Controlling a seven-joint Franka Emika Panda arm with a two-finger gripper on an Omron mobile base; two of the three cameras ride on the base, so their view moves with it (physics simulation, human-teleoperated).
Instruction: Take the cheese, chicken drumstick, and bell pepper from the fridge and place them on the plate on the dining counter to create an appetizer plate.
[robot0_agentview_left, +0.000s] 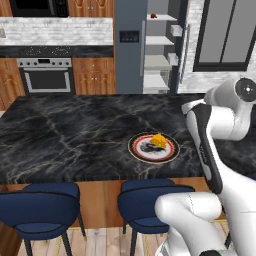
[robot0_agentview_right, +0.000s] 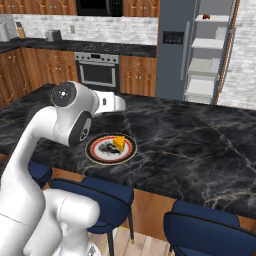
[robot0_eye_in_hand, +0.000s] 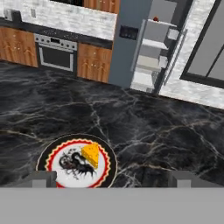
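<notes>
Black marble with white veins makes up the dining counter (robot0_agentview_left: 65, 135), and the plate (robot0_agentview_left: 153, 148) sits on it, toward the edge nearest the robot. On the plate, the cheese (robot0_agentview_left: 159, 140) lies on the side toward the fridge, a yellow-orange wedge touching the dark pattern at the plate's centre. In the hand view the plate (robot0_eye_in_hand: 77, 162) appears with its orange-red rim band, the cheese (robot0_eye_in_hand: 90, 155) on it, and the gripper (robot0_eye_in_hand: 111, 178) above the counter's near part, just beside the plate; its two fingertips (robot0_eye_in_hand: 43, 178) stand far apart at either side, released, with nothing between them.

Beyond the counter from the plate, the fridge (robot0_agentview_left: 129, 50) stands with its door open, white shelves showing. On the top shelf sits a small red thing, the bell pepper (robot0_agentview_left: 153, 15), well apart from the plate; it shows in the right base view too (robot0_agentview_right: 207, 16). The chicken drumstick cannot be made out on the shelves.

Farther along the wall from the fridge, an oven (robot0_agentview_left: 47, 75) sits among wooden cabinets. Below the counter's near edge by the plate, two blue stools (robot0_agentview_left: 42, 207) stand side by side.
</notes>
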